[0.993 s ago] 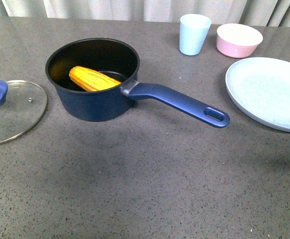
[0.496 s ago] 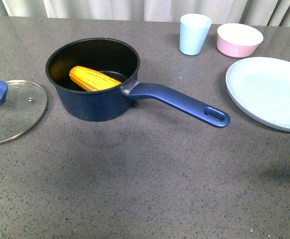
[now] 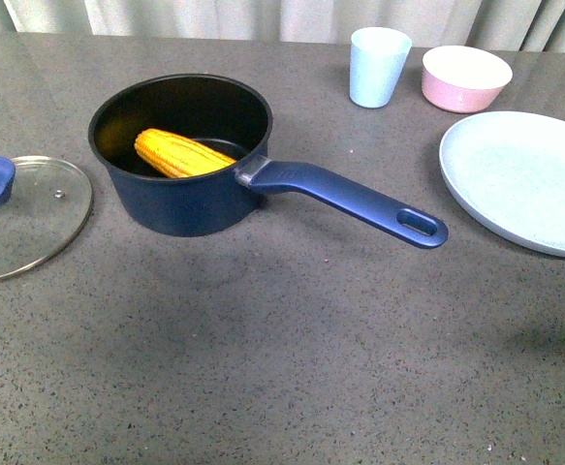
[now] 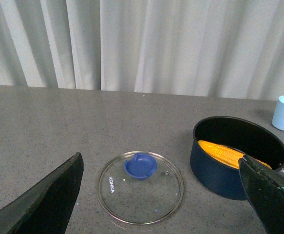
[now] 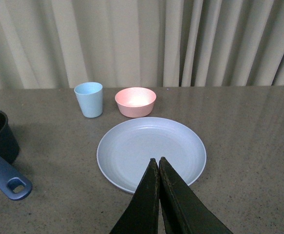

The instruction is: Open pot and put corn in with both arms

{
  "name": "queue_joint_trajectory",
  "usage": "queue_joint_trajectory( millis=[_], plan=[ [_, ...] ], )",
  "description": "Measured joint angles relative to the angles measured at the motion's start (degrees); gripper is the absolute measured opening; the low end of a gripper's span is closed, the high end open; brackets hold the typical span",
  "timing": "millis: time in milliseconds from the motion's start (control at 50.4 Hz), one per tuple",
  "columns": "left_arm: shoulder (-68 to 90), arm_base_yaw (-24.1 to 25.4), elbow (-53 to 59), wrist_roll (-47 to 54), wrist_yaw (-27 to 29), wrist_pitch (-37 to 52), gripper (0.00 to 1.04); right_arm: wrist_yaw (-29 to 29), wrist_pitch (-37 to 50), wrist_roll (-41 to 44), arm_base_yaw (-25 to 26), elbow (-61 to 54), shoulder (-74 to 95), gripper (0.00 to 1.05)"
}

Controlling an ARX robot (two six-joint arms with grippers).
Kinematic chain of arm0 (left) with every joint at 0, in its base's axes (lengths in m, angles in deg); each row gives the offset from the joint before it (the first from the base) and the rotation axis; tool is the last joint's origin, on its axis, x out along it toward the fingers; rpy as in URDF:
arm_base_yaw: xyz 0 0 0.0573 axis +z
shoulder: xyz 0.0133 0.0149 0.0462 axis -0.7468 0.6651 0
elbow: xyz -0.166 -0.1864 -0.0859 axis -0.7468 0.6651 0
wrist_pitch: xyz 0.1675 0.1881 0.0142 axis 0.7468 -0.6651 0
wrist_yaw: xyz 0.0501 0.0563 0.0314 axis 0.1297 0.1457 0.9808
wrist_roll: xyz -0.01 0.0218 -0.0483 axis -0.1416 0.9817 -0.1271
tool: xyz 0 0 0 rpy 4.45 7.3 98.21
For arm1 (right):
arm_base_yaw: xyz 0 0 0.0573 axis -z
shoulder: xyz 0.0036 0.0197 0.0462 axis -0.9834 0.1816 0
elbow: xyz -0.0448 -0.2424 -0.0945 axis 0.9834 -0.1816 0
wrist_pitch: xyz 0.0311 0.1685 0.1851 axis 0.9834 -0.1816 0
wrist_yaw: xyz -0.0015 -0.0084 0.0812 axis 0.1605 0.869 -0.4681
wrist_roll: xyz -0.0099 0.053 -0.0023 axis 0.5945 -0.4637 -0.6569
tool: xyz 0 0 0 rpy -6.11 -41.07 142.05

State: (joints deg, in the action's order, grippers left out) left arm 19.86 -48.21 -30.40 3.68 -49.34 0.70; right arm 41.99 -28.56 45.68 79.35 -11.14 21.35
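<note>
Obs., front + both wrist views. We find the dark navy-blue saucepan [image 3: 180, 155] uncovered, toward the far-left part of the grey speckled desk [image 3: 292, 358], long blue handle [image 3: 345, 199] running toward the right edge and slightly nearer us. The yellow-orange corn cob [image 3: 180, 153] lies inside the pan, tilted, one end leaning on the black inner wall; it is about as long as the pan is wide, so it prob. cannot lie flat. The steel-rimmed glass lid w/ blue knob [image 3: 15, 215] sits flat on the desk at the left edge, just beside the pan, not touching; parked there, we judge, to keep the pan mouth free.

Left pincer [image 4: 166, 195]: spread wide, holding nothing, lid and pan visible between its two black fingers. Right pincer [image 5: 159, 195]: pressed together, nothing in it, above the pale blue round plate [image 5: 151, 153] at the right edge. Pale blue cup [image 3: 379, 66] and pink bowl [image 3: 466, 77] stand at the far edge, right of centre, untouched.

Judgement: both steps look done; neither arm shows in the front view.
</note>
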Motion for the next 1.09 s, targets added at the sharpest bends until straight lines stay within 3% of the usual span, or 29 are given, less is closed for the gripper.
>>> queue_joint_trajectory(
  millis=[79, 278, 655, 1092],
  plan=[
    [0.0, 0.0, 0.0, 0.0, 0.0, 0.0, 0.96, 0.0, 0.0, 0.04, 0.0, 0.0, 0.0, 0.03],
    [0.0, 0.0, 0.0, 0.0, 0.0, 0.0, 0.96, 0.0, 0.0, 0.0, 0.0, 0.0, -0.02, 0.43],
    [0.0, 0.0, 0.0, 0.0, 0.0, 0.0, 0.96, 0.0, 0.0, -0.04, 0.0, 0.0, -0.02, 0.97],
    [0.0, 0.0, 0.0, 0.0, 0.0, 0.0, 0.96, 0.0, 0.0, -0.04, 0.0, 0.0, -0.02, 0.96]
  ],
)
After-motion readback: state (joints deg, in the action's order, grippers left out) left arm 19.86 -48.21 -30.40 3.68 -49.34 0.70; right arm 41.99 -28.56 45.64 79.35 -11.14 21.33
